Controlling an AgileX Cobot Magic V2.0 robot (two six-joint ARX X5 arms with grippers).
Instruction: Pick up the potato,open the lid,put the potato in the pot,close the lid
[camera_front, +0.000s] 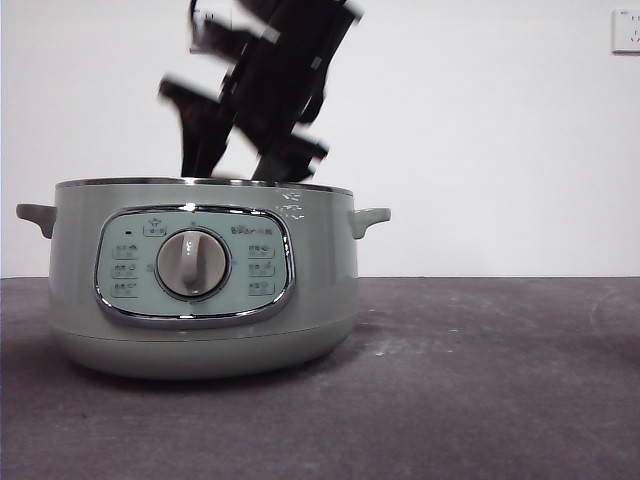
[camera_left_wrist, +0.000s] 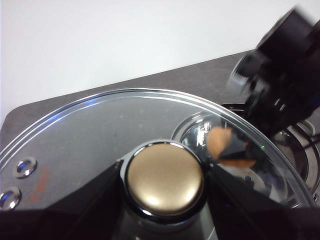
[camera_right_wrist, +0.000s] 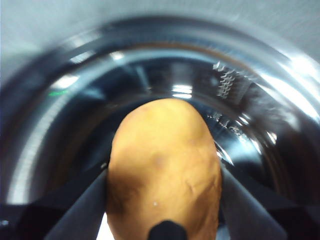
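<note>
Overhead, the right pincer (camera_right_wrist: 162, 220) pinches the potato (camera_right_wrist: 164, 165) inside the pot's (camera_front: 200, 330) open mouth; the left pincer (camera_left_wrist: 162, 190) clamps the lid's (camera_left_wrist: 90, 135) knob (camera_left_wrist: 164, 180), held off the pot.

Right gripper (camera_right_wrist: 162, 200): jaws set apart, one on each flank of the potato (camera_right_wrist: 164, 165), pressed against it and carrying it. In the front view this arm comes down steeply from the top edge, dark and motion-blurred, its gripper (camera_front: 235, 165) just above the pot (camera_front: 205, 290) rim, toward the rim's middle.

Left gripper (camera_left_wrist: 164, 195): jaws clamped on either side of the lid (camera_left_wrist: 90, 135) knob (camera_left_wrist: 164, 180), carrying the lid. Through the glass and past its edge, the right arm shows in the left wrist view as a blurred black mass.
</note>
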